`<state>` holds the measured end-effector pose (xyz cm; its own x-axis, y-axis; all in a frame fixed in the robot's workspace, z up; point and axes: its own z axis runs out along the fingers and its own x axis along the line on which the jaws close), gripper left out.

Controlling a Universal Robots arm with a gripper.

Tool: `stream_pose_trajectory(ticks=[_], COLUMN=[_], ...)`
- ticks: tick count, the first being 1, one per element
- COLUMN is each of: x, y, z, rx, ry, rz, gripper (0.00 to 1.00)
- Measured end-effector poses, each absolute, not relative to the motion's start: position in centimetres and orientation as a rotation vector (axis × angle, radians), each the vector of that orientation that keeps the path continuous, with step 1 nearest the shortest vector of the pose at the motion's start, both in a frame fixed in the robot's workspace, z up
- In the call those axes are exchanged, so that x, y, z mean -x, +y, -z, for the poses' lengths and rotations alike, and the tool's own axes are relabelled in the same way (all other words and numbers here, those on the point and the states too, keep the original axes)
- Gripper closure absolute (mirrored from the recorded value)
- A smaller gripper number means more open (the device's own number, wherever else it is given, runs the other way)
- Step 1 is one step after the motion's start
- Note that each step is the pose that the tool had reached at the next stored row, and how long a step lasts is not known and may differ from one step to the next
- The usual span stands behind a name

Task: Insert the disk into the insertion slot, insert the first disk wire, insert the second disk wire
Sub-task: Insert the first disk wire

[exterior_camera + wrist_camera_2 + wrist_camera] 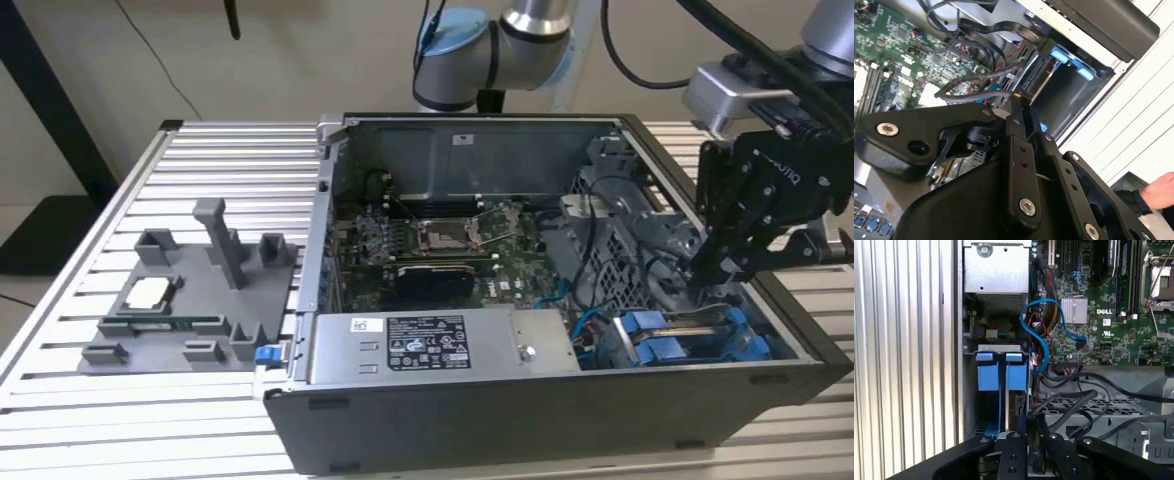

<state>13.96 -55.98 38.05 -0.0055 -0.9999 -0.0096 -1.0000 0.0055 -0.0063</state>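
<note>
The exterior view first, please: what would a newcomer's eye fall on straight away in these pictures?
The open computer case on the slatted table catches the eye first, its green motherboard laid bare. At the exterior view's right the black gripper reaches down into it, close to the insertion slot with its bright blue fittings. In the first wrist view a blue cable loops near that slot.

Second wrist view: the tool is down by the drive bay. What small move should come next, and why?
Probably a short, slow advance of the tool toward the near end of the disk. The disk looks seated in the insertion slot, a black wire runs up to the tool's tip, and the tip stands just short of that end.
</note>
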Motion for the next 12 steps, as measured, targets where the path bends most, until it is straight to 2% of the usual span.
stream_pose_trajectory(ticks=[12], x=[-14.6], y=[-56.0], z=[-36.2], rx=[2.235], ry=[2.207], rz=[0.018], gripper=[0.81])
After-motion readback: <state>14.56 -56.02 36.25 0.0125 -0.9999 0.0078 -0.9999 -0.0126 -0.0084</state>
